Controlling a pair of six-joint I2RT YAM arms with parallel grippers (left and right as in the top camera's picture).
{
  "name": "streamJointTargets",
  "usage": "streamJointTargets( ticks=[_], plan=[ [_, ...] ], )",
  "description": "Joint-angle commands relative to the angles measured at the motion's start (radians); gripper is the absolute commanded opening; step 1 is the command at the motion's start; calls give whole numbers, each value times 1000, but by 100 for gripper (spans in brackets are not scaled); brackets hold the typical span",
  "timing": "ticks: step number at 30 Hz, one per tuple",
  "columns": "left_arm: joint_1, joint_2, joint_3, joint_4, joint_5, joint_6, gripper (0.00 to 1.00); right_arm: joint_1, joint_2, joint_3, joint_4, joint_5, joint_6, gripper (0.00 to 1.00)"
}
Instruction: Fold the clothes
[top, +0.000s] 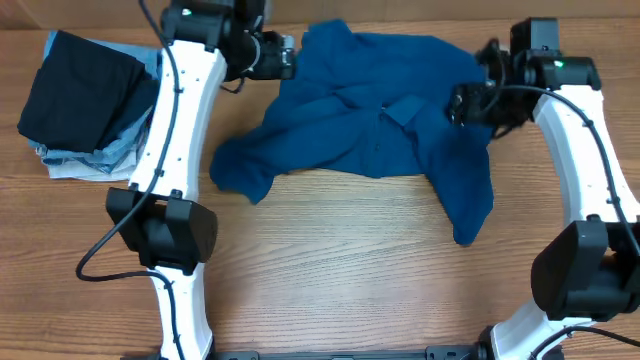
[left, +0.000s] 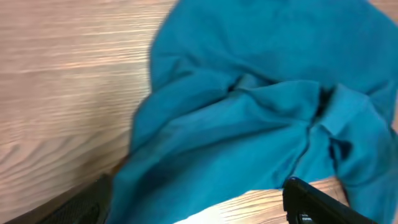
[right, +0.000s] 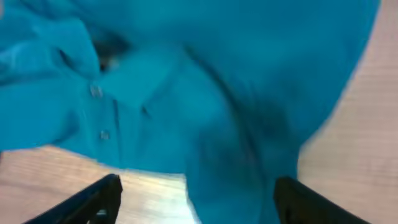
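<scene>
Wooden table (top: 350, 265) under a crumpled blue shirt (top: 370, 130) and folded pile (top: 85, 95)

shirt (top: 370, 120) centre, folded stack (top: 85, 100) far left

Held the left arm (top: 185, 100) stretched toward the far side, wrist bent, left pincer (top: 290, 57) pointing right. Spread its fingers (left: 314, 202) wide, both tips low in the wrist view. Held the right arm (top: 580, 150) out likewise, elbow outward, right pincer (top: 462, 105) turned left. Parted those fingers (right: 87, 202) wide too, one at each lower corner. Faced the two pincers toward each other, well apart.
</scene>
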Motion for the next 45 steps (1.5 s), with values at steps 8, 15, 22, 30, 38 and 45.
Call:
streamJointTargets(
  ticks=[8,15,22,30,38,45],
  plan=[
    [-48,-2,-11,-14,-11,39,91,18,236,6,266,-63,-293,74],
    [-45,-2,-11,-21,-35,39,91,19,291,6,265,-144,-315,65],
    [-44,-2,-11,-21,-80,39,89,18,319,6,283,-144,-314,4],
    [-42,-2,-11,-23,-87,39,82,23,296,215,24,-254,-311,4],
    [-20,-2,-11,-32,-87,39,82,132,271,313,-507,-256,-338,4],
    [-10,-2,-11,-50,-83,34,82,340,271,212,-554,-217,-229,4]
  ],
)
